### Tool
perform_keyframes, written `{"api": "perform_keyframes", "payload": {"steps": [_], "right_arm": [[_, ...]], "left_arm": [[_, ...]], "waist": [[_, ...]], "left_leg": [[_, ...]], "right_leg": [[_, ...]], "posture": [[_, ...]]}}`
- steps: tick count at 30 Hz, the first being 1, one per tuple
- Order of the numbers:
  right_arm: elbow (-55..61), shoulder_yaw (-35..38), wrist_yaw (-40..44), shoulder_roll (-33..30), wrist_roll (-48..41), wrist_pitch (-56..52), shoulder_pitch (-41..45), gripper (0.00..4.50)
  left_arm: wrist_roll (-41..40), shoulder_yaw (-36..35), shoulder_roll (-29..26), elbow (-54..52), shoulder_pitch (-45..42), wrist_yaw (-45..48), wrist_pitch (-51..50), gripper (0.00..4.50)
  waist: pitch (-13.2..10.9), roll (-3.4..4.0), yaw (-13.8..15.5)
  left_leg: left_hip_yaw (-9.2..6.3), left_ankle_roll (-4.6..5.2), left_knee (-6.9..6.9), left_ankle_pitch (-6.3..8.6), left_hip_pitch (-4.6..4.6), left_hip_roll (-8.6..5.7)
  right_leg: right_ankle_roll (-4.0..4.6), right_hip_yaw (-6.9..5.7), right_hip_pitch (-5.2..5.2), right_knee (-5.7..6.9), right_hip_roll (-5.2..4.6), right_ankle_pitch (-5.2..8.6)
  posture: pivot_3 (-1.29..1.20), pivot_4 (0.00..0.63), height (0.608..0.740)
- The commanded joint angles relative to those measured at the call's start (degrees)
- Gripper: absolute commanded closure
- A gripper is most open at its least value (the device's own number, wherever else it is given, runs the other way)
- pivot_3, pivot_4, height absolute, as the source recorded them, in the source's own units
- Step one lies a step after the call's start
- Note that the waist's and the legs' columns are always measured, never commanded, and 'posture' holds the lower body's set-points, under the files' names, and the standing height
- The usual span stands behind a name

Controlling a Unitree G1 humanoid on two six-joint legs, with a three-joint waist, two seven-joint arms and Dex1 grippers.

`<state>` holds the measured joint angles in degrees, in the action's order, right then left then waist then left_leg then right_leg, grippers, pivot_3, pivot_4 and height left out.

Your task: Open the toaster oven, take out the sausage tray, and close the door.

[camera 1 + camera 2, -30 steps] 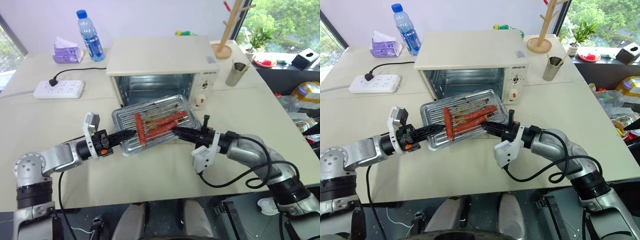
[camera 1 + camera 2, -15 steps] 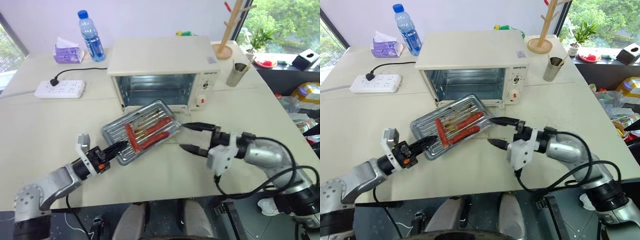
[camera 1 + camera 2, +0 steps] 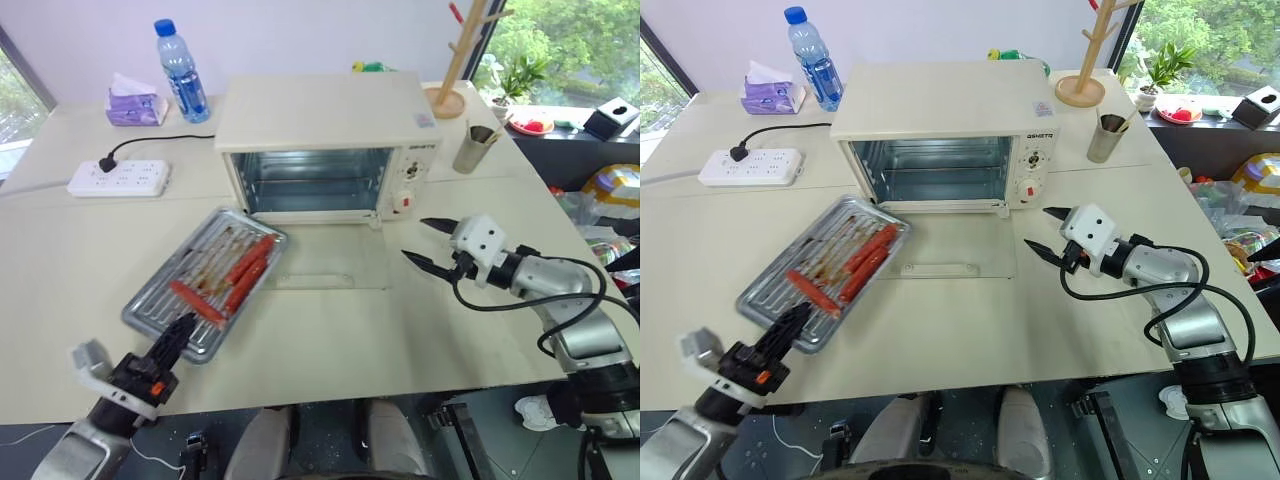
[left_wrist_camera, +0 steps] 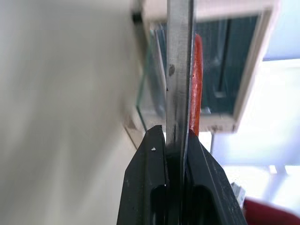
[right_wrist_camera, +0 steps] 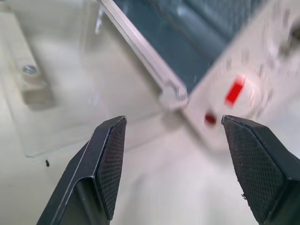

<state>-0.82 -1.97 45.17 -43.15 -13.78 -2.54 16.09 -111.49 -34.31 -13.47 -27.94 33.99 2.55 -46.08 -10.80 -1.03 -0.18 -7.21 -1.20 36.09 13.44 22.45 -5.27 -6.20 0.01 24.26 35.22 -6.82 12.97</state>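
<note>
My left claw (image 3: 178, 333) is pinched on the near corner of the shallow silver ridged metal tray with the long red sausages (image 3: 205, 282), which sits out of the oven, on the cream table (image 3: 330, 340) to the left of the oven's front; in my left wrist view the thin tray edge (image 4: 178, 70) runs straight up between my pressed-together fingers (image 4: 149, 187). My right claw (image 3: 428, 243) hangs spread wide and empty above the table, just right of the clear glass door with its cream frame and bar handle (image 3: 325, 270), which lies folded down flat in front of the boxy cream-white toaster oven (image 3: 325, 140). As I judge it, the tray is out and what remains is to let it go and shut the door. To do that well, I should make sure the tray lies flat before I loosen my left fingers, so the sausages do not roll off. Then I would bring my right claw low to the door's front edge, get a finger under the bar handle (image 3: 932, 268), and swing it up along its hinge arc rather than shoving straight back, since a hard push could slide the light oven across the table.
</note>
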Motion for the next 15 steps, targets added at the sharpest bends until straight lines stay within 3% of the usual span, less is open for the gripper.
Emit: {"api": "perform_keyframes", "payload": {"steps": [1,8,15], "right_arm": [[-1.57,1.09,0.94,0.82,0.21,-0.12,1.61,1.19],[-4.40,0.10,1.92,2.84,2.25,0.33,1.59,1.19],[-5.49,-2.13,2.13,6.24,4.61,0.91,1.04,1.19]], "left_arm": [[-1.51,-3.46,0.99,-3.82,3.72,4.06,2.77,4.50],[-1.51,-6.02,3.56,-4.59,7.63,6.67,7.22,4.50],[-1.51,-7.64,3.72,-2.80,4.86,4.46,10.33,4.50]], "waist": [[0.00,0.01,0.21],[-0.01,-0.04,0.92],[0.00,-0.08,0.89]], "left_leg": [[0.06,0.01,0.00,0.02,0.00,0.01],[0.59,0.05,0.08,0.07,0.07,0.18],[0.62,0.14,0.07,0.12,0.08,0.20]], "right_leg": [[0.00,-0.02,0.00,-0.03,-0.01,0.00],[0.00,-0.02,-0.03,-0.14,-0.05,0.00],[0.00,-0.02,-0.03,-0.17,-0.03,0.00]], "posture": [[0.00,0.150,0.739],[0.00,0.150,0.739],[0.00,0.150,0.739]]}}
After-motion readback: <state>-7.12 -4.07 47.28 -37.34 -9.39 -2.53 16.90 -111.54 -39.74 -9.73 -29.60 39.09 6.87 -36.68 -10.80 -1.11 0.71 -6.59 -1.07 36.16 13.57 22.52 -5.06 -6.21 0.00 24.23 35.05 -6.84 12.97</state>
